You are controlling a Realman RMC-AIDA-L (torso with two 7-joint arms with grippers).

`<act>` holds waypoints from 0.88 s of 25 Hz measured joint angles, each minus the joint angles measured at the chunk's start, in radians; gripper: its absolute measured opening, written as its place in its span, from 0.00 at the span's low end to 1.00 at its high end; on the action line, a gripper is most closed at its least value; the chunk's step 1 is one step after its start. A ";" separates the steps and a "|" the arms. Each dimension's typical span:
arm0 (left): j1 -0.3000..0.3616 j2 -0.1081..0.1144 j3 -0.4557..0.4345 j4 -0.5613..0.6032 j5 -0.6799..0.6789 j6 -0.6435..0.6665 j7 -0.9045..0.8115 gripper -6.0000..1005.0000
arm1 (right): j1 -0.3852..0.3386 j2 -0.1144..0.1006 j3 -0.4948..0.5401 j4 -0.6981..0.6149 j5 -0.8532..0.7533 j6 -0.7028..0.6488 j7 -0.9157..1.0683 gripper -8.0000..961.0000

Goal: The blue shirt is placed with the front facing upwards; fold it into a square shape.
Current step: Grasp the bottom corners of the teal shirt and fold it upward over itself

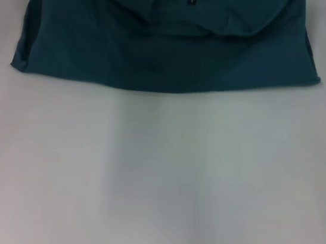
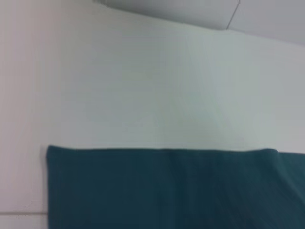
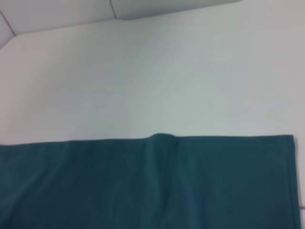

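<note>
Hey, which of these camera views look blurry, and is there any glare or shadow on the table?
All three views are soft. Head view: the shirt lacks crisp edges, with a faint shadow band on the table. Wrist views: evenly lit, no glare.

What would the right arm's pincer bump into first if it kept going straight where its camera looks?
Probably the folded dark teal-blue cotton shirt, lying on the white table; the pincer itself is unseen.

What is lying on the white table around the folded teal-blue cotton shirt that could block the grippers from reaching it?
Nothing visible does. The teal-blue cotton shirt lies alone on the white table; both wrist views show only bare table beside its edges. Only a bit of the left gripper is in view.
</note>
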State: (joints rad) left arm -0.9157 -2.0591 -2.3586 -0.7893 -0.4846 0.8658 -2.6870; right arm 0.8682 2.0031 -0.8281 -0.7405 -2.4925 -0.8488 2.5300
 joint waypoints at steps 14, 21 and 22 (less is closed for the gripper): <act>-0.012 -0.001 0.045 0.024 0.000 -0.061 0.002 0.03 | 0.007 0.008 -0.026 0.019 -0.001 0.081 -0.008 0.07; -0.007 -0.004 0.098 0.037 0.002 -0.085 0.005 0.03 | 0.010 0.006 -0.099 0.065 -0.014 0.101 -0.011 0.07; -0.009 -0.004 0.100 0.046 0.002 -0.079 0.002 0.03 | 0.011 0.005 -0.103 0.071 -0.023 0.103 -0.011 0.07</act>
State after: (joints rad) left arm -0.9244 -2.0633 -2.2586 -0.7430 -0.4830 0.7863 -2.6846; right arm 0.8788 2.0082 -0.9311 -0.6698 -2.5152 -0.7457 2.5195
